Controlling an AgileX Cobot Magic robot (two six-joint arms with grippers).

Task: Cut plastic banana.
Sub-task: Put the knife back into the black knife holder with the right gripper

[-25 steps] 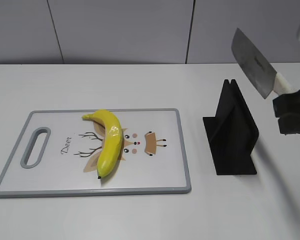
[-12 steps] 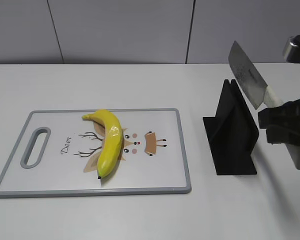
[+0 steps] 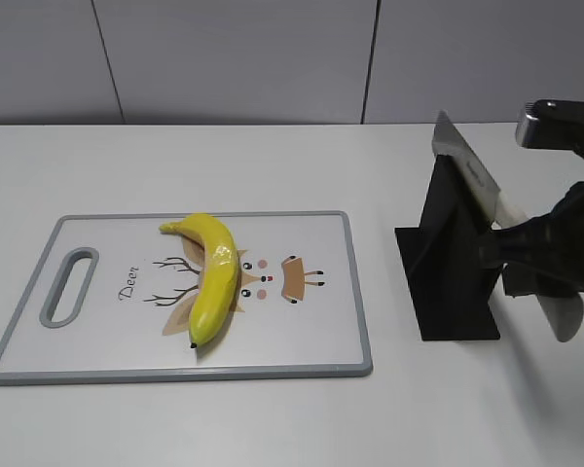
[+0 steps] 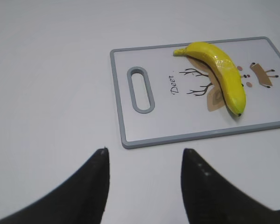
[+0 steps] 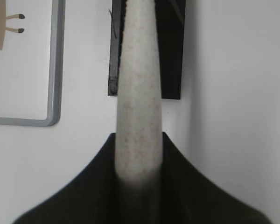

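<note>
The plastic banana lies whole on the white cutting board, over its deer drawing; it also shows in the left wrist view on the board. My right gripper is shut on the white handle of a cleaver, whose blade sits at the slot of the black knife stand. In the right wrist view the handle runs up from my jaws to the stand. My left gripper is open and empty above the table, near the board's handle end.
The board has a grey rim and a handle slot at its left end. The knife stand stands right of the board on the white table. A grey wall runs behind the table.
My right gripper has moved left and down with the cleaver, bringing the blade from above the stand down to its slot. The banana and left gripper have not moved.
</note>
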